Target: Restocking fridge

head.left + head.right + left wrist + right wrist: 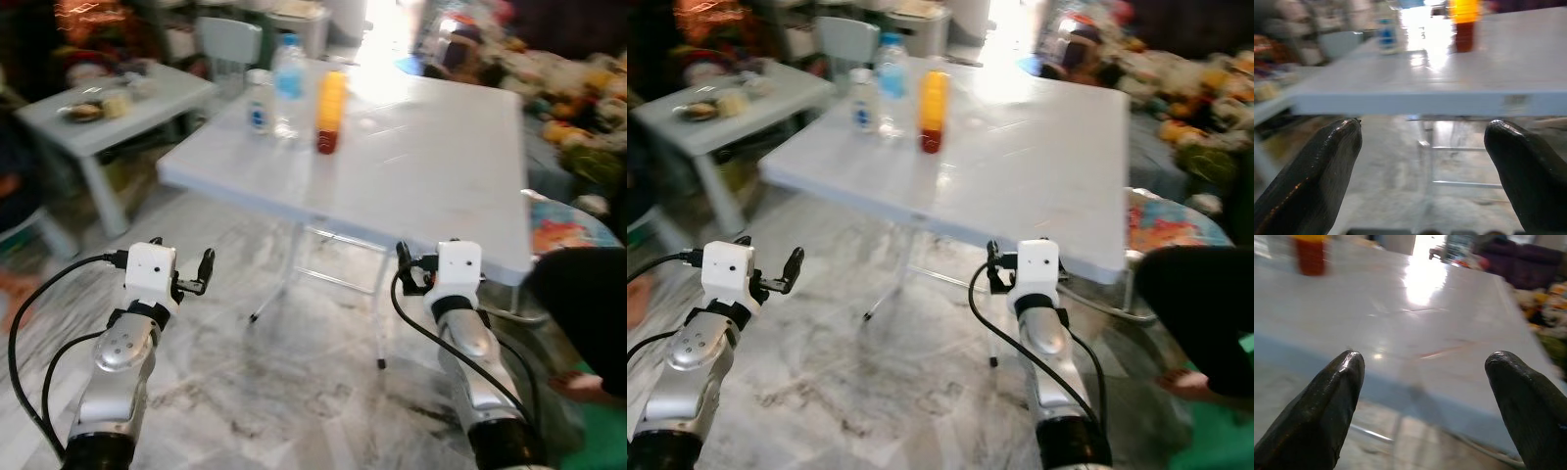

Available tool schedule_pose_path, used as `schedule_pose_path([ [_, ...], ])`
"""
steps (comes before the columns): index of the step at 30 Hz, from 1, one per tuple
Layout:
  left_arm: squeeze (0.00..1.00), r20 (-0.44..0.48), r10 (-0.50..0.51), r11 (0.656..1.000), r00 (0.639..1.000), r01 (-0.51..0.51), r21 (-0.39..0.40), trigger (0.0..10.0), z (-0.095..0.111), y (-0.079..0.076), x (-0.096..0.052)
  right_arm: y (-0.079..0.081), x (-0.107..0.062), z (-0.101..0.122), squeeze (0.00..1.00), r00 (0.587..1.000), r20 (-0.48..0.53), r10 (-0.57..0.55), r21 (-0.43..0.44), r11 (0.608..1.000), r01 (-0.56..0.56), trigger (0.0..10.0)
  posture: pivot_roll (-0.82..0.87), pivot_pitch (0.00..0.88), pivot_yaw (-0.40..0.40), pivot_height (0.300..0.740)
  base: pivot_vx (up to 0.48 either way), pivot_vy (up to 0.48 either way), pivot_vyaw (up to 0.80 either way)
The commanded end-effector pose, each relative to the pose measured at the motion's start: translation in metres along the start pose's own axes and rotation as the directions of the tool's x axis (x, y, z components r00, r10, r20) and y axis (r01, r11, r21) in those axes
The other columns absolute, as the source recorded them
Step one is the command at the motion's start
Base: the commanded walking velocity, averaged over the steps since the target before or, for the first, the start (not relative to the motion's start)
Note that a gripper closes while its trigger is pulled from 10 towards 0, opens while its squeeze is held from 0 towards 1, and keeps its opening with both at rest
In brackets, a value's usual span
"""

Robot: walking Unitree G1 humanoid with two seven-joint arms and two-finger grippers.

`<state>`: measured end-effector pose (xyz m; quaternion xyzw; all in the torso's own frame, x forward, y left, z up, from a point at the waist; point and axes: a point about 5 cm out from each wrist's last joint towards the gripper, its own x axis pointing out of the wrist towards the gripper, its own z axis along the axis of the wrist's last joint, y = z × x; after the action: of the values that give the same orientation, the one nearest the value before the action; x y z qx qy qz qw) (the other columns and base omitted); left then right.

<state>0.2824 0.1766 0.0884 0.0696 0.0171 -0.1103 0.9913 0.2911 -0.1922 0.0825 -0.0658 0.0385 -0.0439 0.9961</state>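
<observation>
Robot stands short of a white folding table (pixel 431 186), both arms raised at its near edge, frames blurred.

Left gripper (pixel 186 279): fingers apart, nothing between them, hovering over the marble floor (pixel 294 392) just off the table's near left corner. Right gripper (pixel 416 269): fingers spread wide, empty, level with the near edge toward the right.

Stock to move sits on the far left part of the tabletop: small white bottle (pixel 259 103), clear water bottle (pixel 289 86), yellow bottle with red lower end (pixel 331 111), close together in a row. All upright, long axes vertical.

They lie ahead of and beyond the left gripper; left arm judged nearer. Right gripper would have to cross the tabletop.

Smaller side table (pixel 108 108) at far left, holding dishes.
</observation>
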Motion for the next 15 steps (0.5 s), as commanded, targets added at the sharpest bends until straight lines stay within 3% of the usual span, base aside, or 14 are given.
schedule_pose_path([
  [1, 0.00, 0.000, 0.039, 0.999, 0.999, -0.039, 0.024, 10.0, 0.000, 0.015, -0.004, 0.014, 0.002, 0.009, 0.00, 0.999, 0.035, 0.039, 0.016, 0.999, -0.040, 10.0, 0.02, 0.000, -0.022, 0.740, 0.390, 0.281, 0.00],
  [15, 0.00, 0.037, 0.092, 0.995, 0.995, -0.091, -0.031, 10.0, 0.006, 0.020, 0.000, 0.018, 0.002, 0.030, 0.00, 0.987, 0.147, 0.067, -0.019, 0.998, -0.064, 10.0, 0.01, 0.000, -0.024, 0.740, 0.387, 0.284, 0.00],
])
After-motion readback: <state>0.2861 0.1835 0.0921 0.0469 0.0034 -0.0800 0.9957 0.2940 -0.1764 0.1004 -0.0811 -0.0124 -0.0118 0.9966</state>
